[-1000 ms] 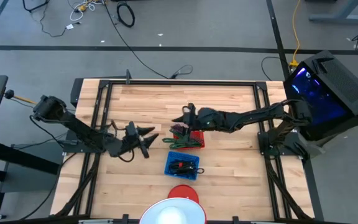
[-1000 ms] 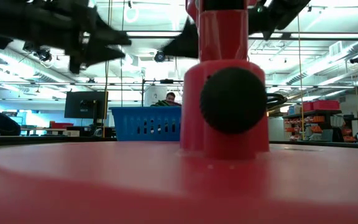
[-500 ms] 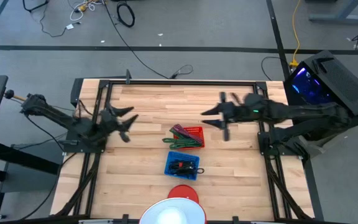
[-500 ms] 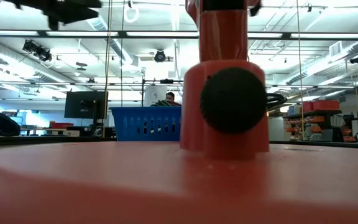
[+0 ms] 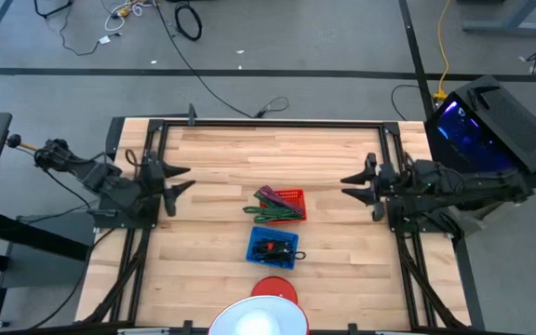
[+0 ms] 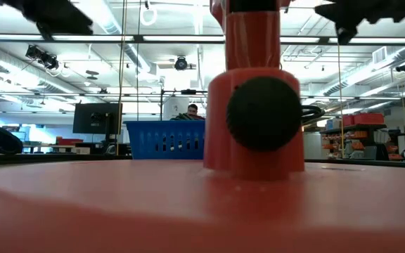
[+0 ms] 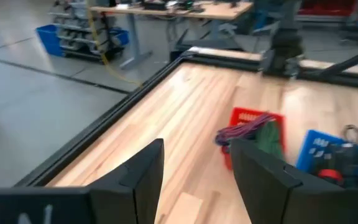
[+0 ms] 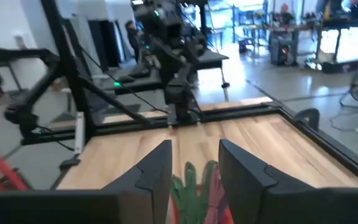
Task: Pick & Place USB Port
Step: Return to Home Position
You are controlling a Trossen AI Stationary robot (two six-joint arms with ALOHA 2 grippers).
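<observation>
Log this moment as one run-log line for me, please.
left gripper: open, empty, table left edge | right gripper: open, empty, table right edge | red bin: green cable and pink cable inside

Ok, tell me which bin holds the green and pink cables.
The red bin, mid-table: green cable and pink cable drape over its edge. The blue bin beside it holds dark items. Left gripper and right gripper wait open at the sides.

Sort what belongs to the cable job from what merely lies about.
Job: red plastic bin; green cable and pink cable in it; left pincer and right pincer, open at the wooden table's sides.
Lying about: blue plastic bin; red round base.
</observation>
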